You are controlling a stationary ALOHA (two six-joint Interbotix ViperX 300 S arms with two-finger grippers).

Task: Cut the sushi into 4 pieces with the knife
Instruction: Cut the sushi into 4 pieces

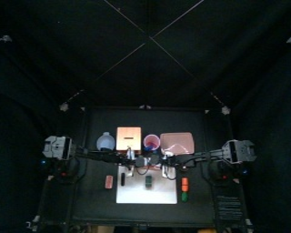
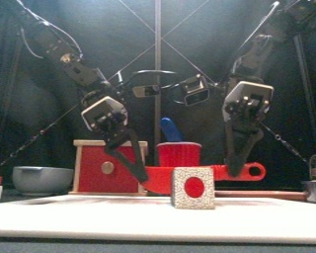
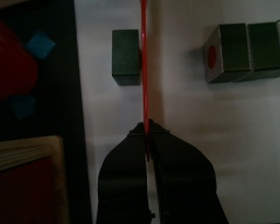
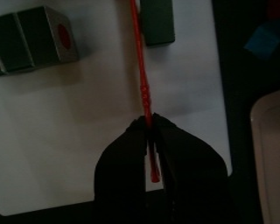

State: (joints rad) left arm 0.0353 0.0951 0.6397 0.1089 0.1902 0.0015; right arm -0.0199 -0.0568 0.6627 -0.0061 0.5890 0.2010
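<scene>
On the white cutting board (image 2: 108, 211) lies the dark green sushi roll (image 3: 245, 51), its red-centred end (image 2: 192, 187) facing the front. One block (image 3: 126, 55) lies apart from the other three. The red knife (image 2: 243, 171) stands edge-down in the gap between them, seen as a thin red line (image 4: 140, 70). My left gripper (image 3: 147, 133) is shut on one end of the knife. My right gripper (image 4: 150, 122) is shut on the other end, the handle side. Both grippers hang just above the board (image 1: 145, 196).
Along the back stand a blue-grey bowl (image 2: 39, 179), the wooden box with a red drawer front (image 2: 102, 163), a red cup (image 2: 185, 153) holding a blue knife (image 2: 170, 128), and a pink tray (image 1: 176, 142). Small toys lie left (image 1: 108, 182) and right (image 1: 185, 189) of the board.
</scene>
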